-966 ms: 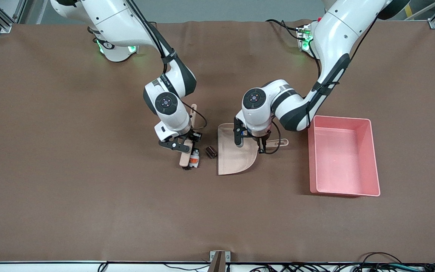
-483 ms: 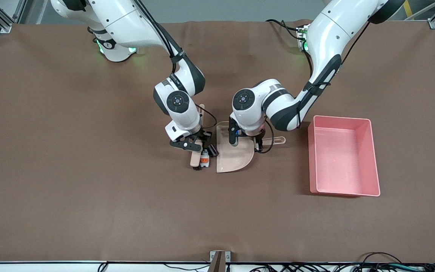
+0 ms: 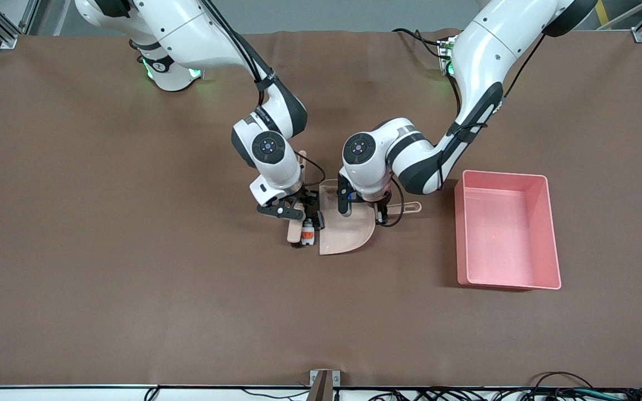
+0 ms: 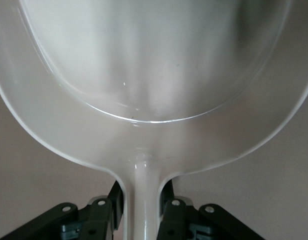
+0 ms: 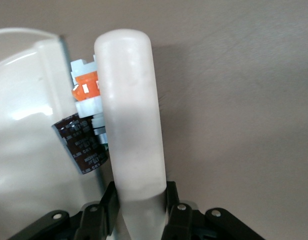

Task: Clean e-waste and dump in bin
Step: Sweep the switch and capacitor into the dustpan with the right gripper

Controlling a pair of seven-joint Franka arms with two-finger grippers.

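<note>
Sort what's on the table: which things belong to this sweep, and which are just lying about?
In the job:
- brush, in right gripper
- dustpan, in left gripper
- orange-labelled component
- dark ribbed block
- pink bin

Lying about:
- nothing visible

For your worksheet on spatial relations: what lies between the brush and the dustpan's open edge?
The e-waste: the right wrist view shows both small parts squeezed between the brush and the dustpan lip.

The e-waste is two tiny parts side by side. The white-grey stubby component with an orange label (image 3: pixel 307 233) lies on the brown cloth; the dark ribbed block (image 3: pixel 317 220) sits at its one o'clock. The pink bin (image 3: pixel 506 229), an upright tall-walled tub, stands at their three o'clock, well apart.
</note>
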